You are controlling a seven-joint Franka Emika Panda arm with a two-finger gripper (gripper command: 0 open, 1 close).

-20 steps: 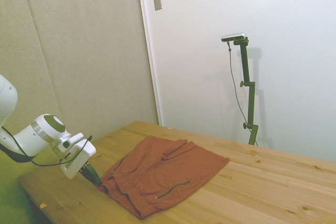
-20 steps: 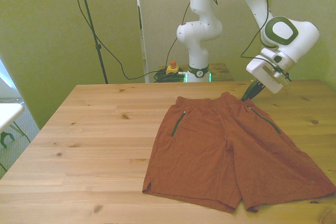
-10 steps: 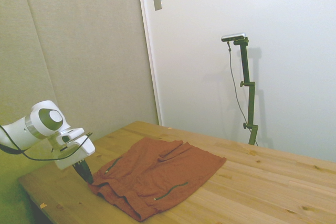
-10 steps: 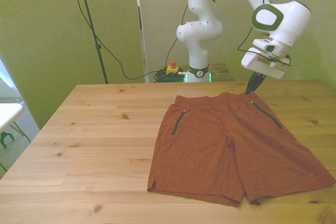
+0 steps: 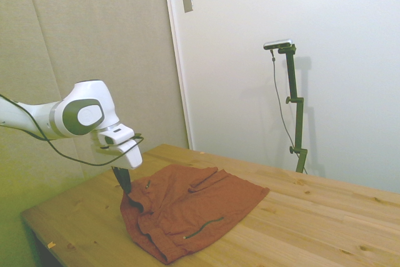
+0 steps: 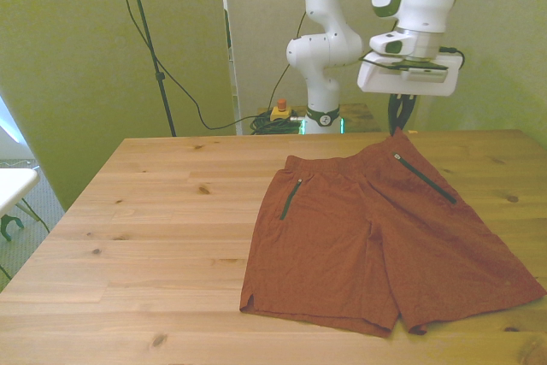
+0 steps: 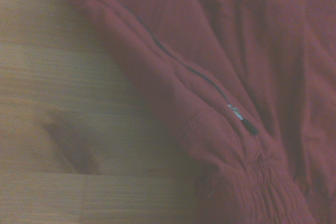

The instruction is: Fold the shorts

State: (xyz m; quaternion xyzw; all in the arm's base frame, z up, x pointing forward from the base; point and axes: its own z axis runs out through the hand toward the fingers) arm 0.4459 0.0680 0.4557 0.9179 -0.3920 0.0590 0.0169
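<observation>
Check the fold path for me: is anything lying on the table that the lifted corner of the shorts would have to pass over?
Nothing visible. The hand is pinching one waistband corner of the shorts and lifting it off the table. The wood around the shorts shows nothing else lying on it in the side and front views.

In the front view the end effector (image 6: 399, 122) shows only as dark fingers under the white wrist body, too small to tell how they stand on the shorts (image 6: 376, 237). The wrist view is soft and cuts the shorts (image 7: 226, 77) off at its edges. The side view crops the arm at its left edge, and the counter (image 5: 312, 217) at the bottom.
</observation>
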